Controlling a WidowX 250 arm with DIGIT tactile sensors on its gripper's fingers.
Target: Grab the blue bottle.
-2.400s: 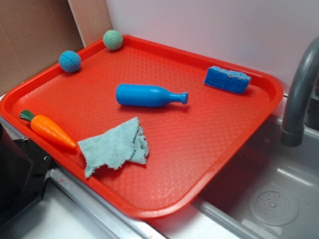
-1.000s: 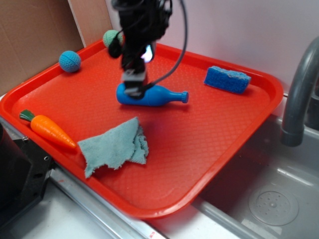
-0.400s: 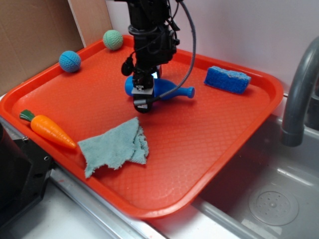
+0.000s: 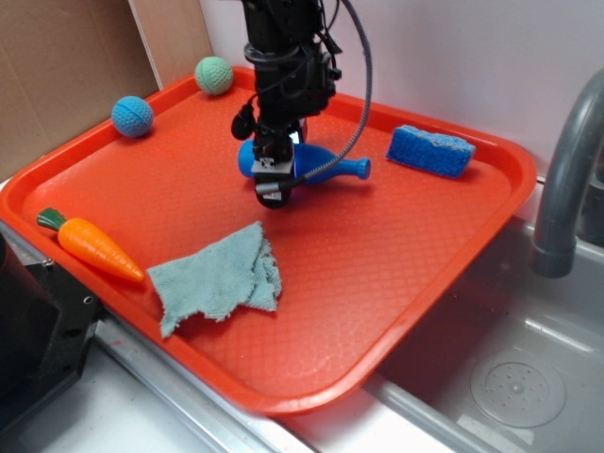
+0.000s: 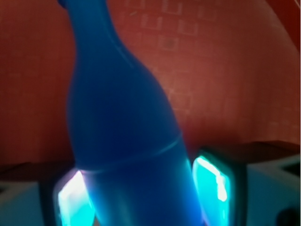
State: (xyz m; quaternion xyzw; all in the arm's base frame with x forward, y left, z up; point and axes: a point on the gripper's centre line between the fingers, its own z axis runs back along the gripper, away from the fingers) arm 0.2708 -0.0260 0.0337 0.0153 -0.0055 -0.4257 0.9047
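The blue bottle (image 4: 326, 168) lies on its side near the middle of the red tray (image 4: 453, 283), neck pointing right. My gripper (image 4: 274, 172) comes down from above and straddles the bottle's thick body, with one finger in front and the other hidden behind it. In the wrist view the bottle (image 5: 117, 117) fills the frame and its body sits between the two glowing pads (image 5: 214, 188), which press against its sides. The gripper (image 5: 141, 197) is shut on the bottle.
On the tray are an orange carrot (image 4: 94, 247) and a teal cloth (image 4: 219, 276) at the front left, a blue sponge (image 4: 430, 150) at the back right, and a blue ball (image 4: 132, 115) and a green ball (image 4: 214, 75) at the back left. A grey faucet (image 4: 566, 179) and a sink (image 4: 510, 377) are on the right.
The arm came down over the bottle and its fingers closed round the body. The bottle shifted a little to the right and has risen slightly with the gripper.
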